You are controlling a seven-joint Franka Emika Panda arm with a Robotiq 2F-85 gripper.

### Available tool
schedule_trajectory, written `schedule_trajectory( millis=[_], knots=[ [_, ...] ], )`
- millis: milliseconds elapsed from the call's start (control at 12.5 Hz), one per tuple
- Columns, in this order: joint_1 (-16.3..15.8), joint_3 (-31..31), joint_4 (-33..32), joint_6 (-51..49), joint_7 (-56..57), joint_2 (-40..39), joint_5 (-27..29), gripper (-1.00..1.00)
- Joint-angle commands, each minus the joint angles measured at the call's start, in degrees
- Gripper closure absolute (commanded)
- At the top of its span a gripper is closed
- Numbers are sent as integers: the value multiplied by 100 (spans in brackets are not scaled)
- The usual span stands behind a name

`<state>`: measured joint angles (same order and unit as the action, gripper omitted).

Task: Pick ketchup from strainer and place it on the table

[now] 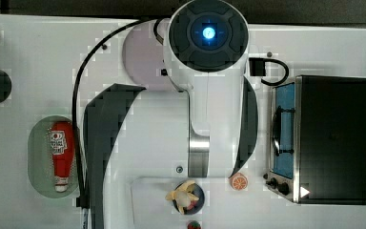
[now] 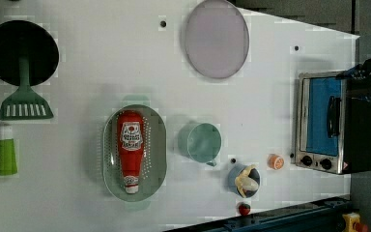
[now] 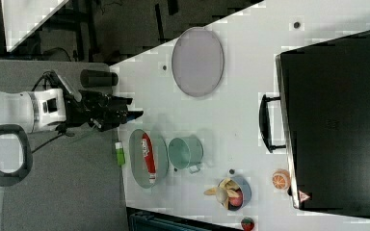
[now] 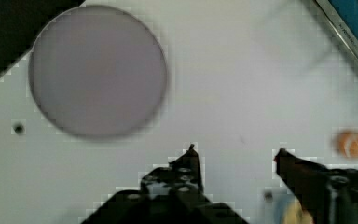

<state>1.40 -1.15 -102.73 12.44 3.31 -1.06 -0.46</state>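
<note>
High above the bench (image 2: 77, 72), the gripper (image 4: 235, 156) hangs part-open and empty, well apart from the ketchup (image 2: 130, 150) lying in the strainer (image 2: 157, 145); the reach seems not yet begun; next, cross over and descend onto the bottle.

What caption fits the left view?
Ketchup lying in the strainer beside a green cup on the table.
</note>
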Motion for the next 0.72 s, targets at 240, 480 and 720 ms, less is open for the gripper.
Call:
schedule_trajectory(
  millis=[240,480,720],
  knots=[
    [550,-350,-976,-754,-215,1684,310,-100],
    [379,-812,-977,-518,-216,1473,486,-100],
    [250,-1508,-976,-394,-220,1208,485,-100]
  ],
)
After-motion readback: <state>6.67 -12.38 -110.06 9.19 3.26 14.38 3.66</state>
